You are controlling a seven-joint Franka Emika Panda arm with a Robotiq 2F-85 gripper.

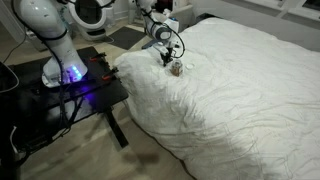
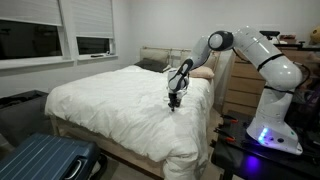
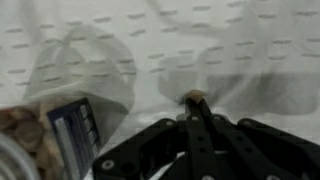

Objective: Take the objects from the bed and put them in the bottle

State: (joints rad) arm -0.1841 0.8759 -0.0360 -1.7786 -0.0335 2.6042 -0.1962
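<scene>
**Gripper pinches a bit beside the bottle on the bed**

Exterior view: the arm [image 1: 156, 28] reaches from the black table [image 1: 100, 92] over the bed [image 1: 250, 90]. The gripper [image 1: 166, 57] points down at the duvet near the bed's edge. The bottle [image 1: 177, 68] sits on the duvet just beside the gripper. It looks upright, long axis vertical and mouth up (tiny here, so not certain). The finger gap can't be read at this size.

Exterior view: the gripper [image 2: 174, 101] hangs tips-down over the bed [image 2: 110, 100], near the edge on the robot's side. The bottle can't be made out. A blue suitcase [image 2: 45, 160] is on the floor at the foot of the bed.

Wrist view: the gripper [image 3: 195, 108] comes in from the bottom edge. Its fingers [image 3: 203, 135] are pressed together with no gap, nipping a small tan bit [image 3: 195, 97] at the tips over the duvet. The bit is too small and blurred to give a long axis. The bottle [image 3: 40, 135] is in the lower left corner, cut off by the frame and apart from the fingers. It shows a blue label and tan round pieces inside (its tilt can't be told here).
</scene>
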